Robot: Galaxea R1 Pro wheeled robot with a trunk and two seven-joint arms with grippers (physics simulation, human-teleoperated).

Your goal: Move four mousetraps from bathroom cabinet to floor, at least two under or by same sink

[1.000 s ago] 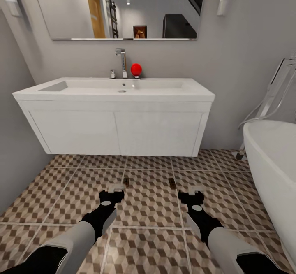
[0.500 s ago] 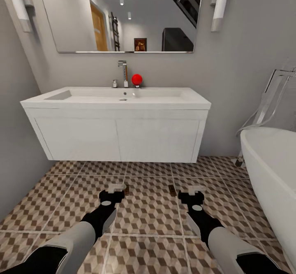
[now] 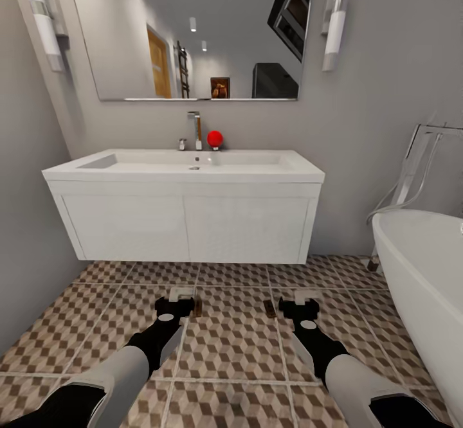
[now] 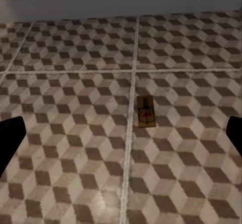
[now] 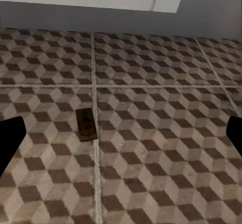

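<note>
Two mousetraps lie flat on the cube-patterned bathroom floor (image 3: 231, 344) in front of the white sink (image 3: 186, 174). One mousetrap (image 3: 198, 308) (image 4: 145, 111) lies just ahead of my left gripper (image 3: 180, 296) (image 4: 121, 138), which is open and empty above the tiles. The other mousetrap (image 3: 270, 308) (image 5: 85, 124) lies just inside my right gripper (image 3: 299, 299) (image 5: 121, 138), also open and empty. Each trap is a small brown board with a red mark. Neither gripper touches a trap. The cabinet is in view.
A white bathtub (image 3: 421, 274) stands close on the right with a metal shower fitting (image 3: 418, 171) behind it. A grey wall (image 3: 26, 222) closes the left side. A tap (image 3: 194, 131) and a red ball (image 3: 215, 138) sit on the sink, below a mirror (image 3: 193, 29).
The camera has drawn back and tilted up, so the sink sits lower and smaller in the picture. Both arms hold the same pose, and the two mousetraps stay on the floor.
</note>
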